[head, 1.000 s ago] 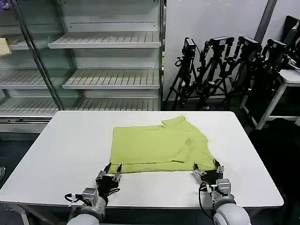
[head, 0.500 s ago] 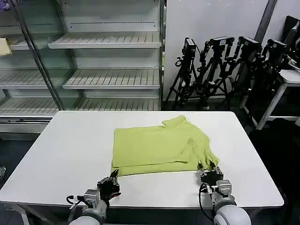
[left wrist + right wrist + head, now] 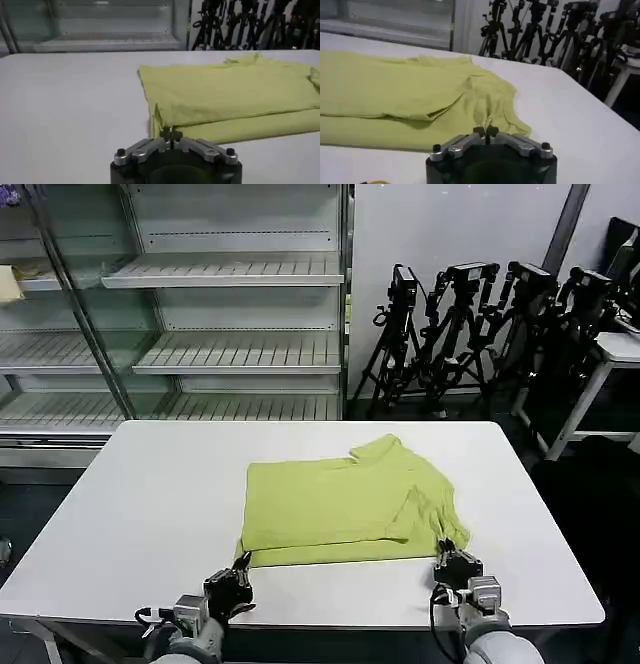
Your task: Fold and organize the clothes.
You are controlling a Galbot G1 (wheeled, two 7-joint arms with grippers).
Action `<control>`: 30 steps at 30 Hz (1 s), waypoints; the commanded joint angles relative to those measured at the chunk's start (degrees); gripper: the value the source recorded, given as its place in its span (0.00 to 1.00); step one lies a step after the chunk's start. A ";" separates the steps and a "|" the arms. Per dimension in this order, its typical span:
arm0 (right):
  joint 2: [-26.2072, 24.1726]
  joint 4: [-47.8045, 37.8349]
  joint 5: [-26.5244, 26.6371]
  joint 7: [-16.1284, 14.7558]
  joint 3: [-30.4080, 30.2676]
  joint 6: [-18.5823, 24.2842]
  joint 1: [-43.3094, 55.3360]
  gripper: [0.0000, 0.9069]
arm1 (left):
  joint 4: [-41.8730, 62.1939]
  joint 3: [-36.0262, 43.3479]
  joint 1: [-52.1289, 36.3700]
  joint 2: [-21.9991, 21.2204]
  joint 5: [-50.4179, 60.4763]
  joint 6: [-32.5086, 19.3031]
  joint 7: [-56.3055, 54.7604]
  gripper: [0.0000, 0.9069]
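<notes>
The clothes are one lime yellow-green T-shirt [image 3: 340, 504], lying partly folded and flat on the middle of the white table [image 3: 140, 494]. No print shows on its upper side. My left gripper [image 3: 243, 564] is at the shirt's near left corner and shut on the hem there; the left wrist view has the fabric [image 3: 230, 95] running right up to the closed tips [image 3: 171, 133]. My right gripper [image 3: 450, 552] is shut on the near right corner, where the right wrist view has the cloth [image 3: 395, 90] bunching into the closed tips [image 3: 485, 131].
The table's near edge [image 3: 330, 624] lies just behind both grippers. Bare tabletop surrounds the shirt on all sides. A glass-doored shelf unit [image 3: 230, 344] stands behind the table, and several camera tripods [image 3: 480, 314] stand at the back right.
Both grippers went from open to shut at the shirt's near corners and drew back toward the table's near edge. The shirt's near hem slid a little toward me.
</notes>
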 commanded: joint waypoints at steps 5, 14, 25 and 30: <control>-0.15 10.97 -1.48 0.20 3.38 0.04 -13.14 0.00 | -9.05 -0.97 12.36 0.17 0.85 -0.22 -0.49 0.02; -0.23 13.50 -2.95 0.11 4.86 -0.96 -17.27 0.00 | -11.65 -1.83 16.50 0.28 1.38 0.06 -0.29 0.04; 0.36 16.01 -3.71 0.48 5.49 0.95 -16.29 1.00 | -16.84 -2.89 16.42 0.48 -0.75 -0.17 0.54 1.00; -0.12 18.91 -1.09 0.20 7.06 3.21 -15.12 1.00 | -21.01 -7.00 14.65 0.84 -6.53 -3.50 0.30 1.00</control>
